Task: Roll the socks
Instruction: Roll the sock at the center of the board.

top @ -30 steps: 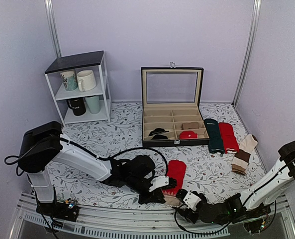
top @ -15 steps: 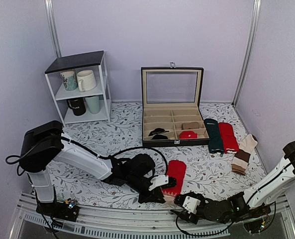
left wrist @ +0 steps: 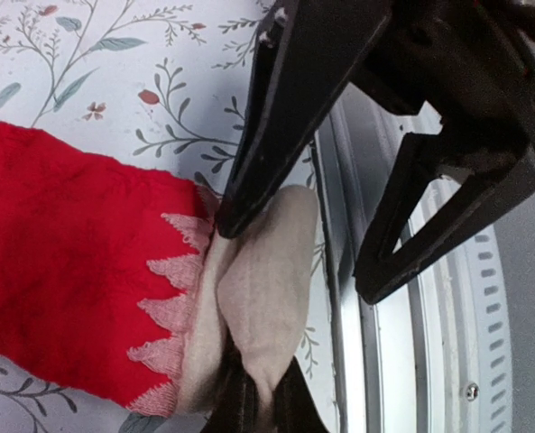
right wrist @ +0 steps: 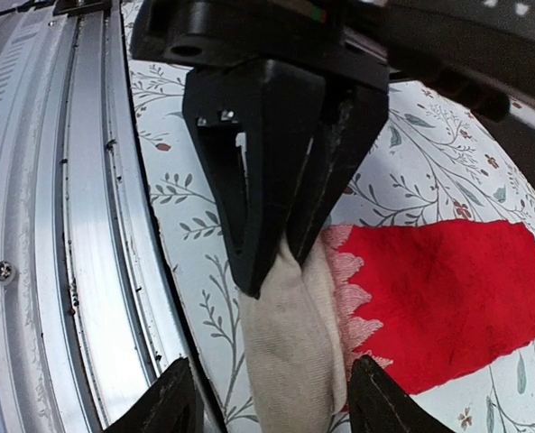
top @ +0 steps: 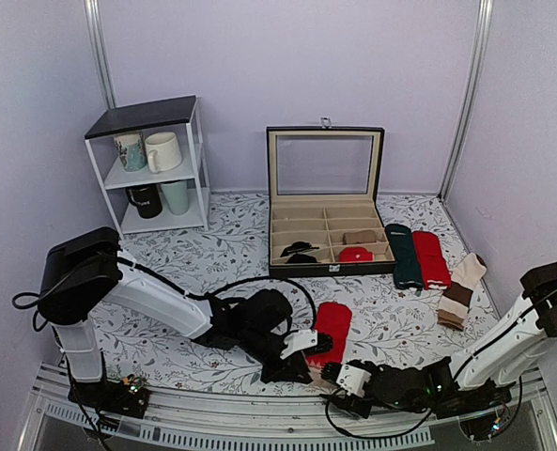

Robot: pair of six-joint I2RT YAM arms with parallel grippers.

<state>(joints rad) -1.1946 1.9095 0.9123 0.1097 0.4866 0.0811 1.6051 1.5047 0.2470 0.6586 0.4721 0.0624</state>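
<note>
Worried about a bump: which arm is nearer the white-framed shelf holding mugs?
Left. The left arm reaches out from just in front of the white-framed shelf; the right arm lies low on the opposite side.

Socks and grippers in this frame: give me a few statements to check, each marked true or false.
1. The left gripper is shut on the beige end of the socks. True.
2. The right gripper is shut on that end too. False: it is open, with a finger on each side.
3. The socks are rolled up. False: the red length lies flat.
4. The lid of the case stands open. True.
5. A dark green sock lies right of the case. True.
</note>
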